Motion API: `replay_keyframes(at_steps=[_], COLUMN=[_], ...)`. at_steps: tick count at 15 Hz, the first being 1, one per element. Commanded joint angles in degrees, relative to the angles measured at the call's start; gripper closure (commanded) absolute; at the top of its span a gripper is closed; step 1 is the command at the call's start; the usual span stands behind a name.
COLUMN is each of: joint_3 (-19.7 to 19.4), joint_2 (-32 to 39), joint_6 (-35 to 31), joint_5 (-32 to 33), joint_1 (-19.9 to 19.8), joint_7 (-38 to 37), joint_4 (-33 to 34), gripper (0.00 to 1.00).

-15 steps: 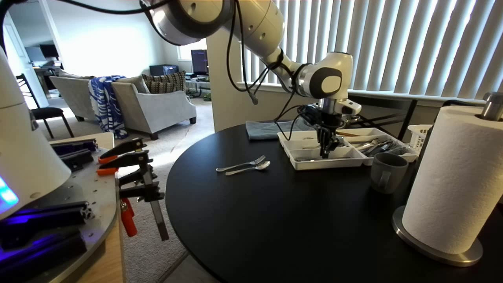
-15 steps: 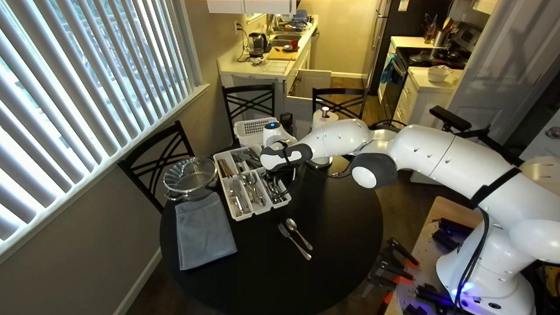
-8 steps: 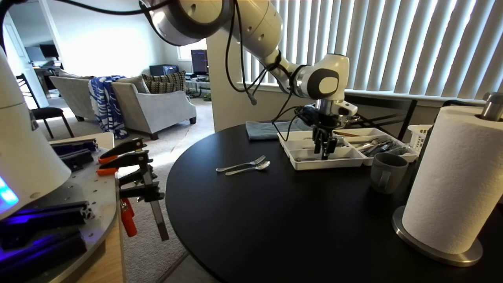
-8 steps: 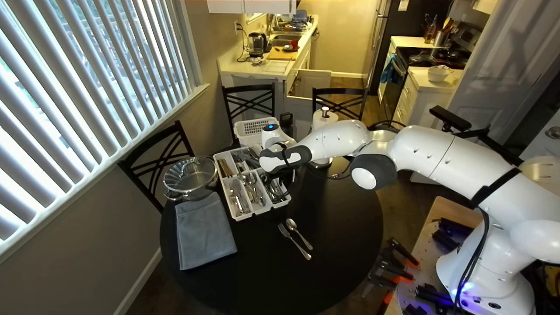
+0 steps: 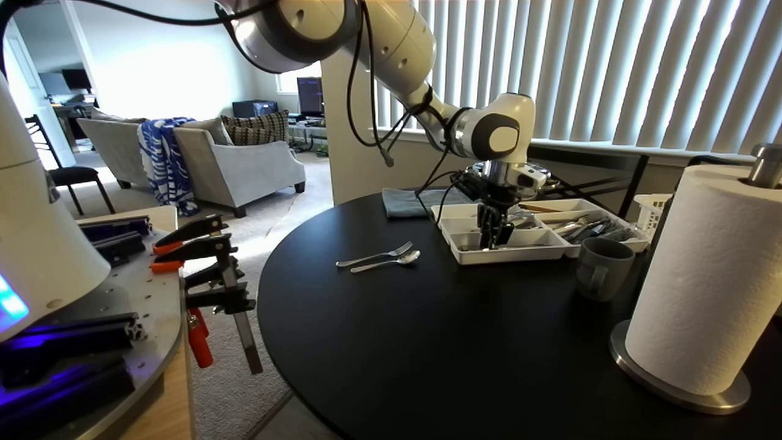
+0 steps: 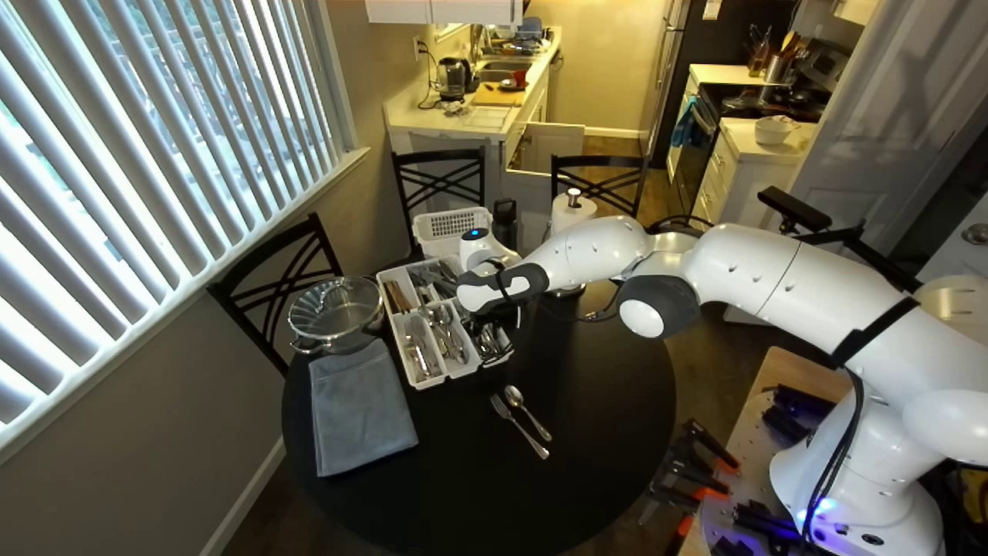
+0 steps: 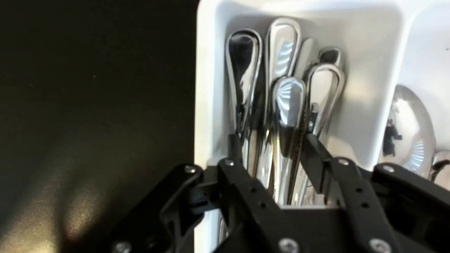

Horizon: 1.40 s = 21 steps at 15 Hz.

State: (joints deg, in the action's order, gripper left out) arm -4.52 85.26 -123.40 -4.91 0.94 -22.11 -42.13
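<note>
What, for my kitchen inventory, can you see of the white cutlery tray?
The open-topped white cutlery tray, plastic by its look, lies flat on the black table. It is divided into several compartments holding cutlery, much of it metallic. The gripper, jaws apart, is down at an edge compartment; whether it touches the tray is unclear.
</note>
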Motion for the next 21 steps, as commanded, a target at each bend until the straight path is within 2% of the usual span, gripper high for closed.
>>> replay_keyframes(at_steps=[1,3,5,6,8,14,17,21], joint_3=[0.99,1.23,0.68,0.38,-0.53,-2.3,-1.57,-1.75], joint_2=[-0.03,-0.08,-0.23,-0.32,-0.37,-0.37,-0.4,-2.44], joint_6=[1.44,1.67,0.69,0.26,-0.59,-1.37,-2.45,-5.71], joint_5=[0.82,1.07,1.59,1.79,2.16,2.48,2.06,0.87], joint_1=[0.18,0.6,0.79,0.87,0.83,0.64,0.06,0.22], joint_7=[0.82,1.31,0.48,0.0,-1.44,-4.88,-3.65,-2.92], joint_4=[-1.43,-1.33,-0.32,0.02,1.03,3.15,4.61,2.8], gripper=[0.84,0.96,1.0,0.97,0.99,0.98,0.98,0.98])
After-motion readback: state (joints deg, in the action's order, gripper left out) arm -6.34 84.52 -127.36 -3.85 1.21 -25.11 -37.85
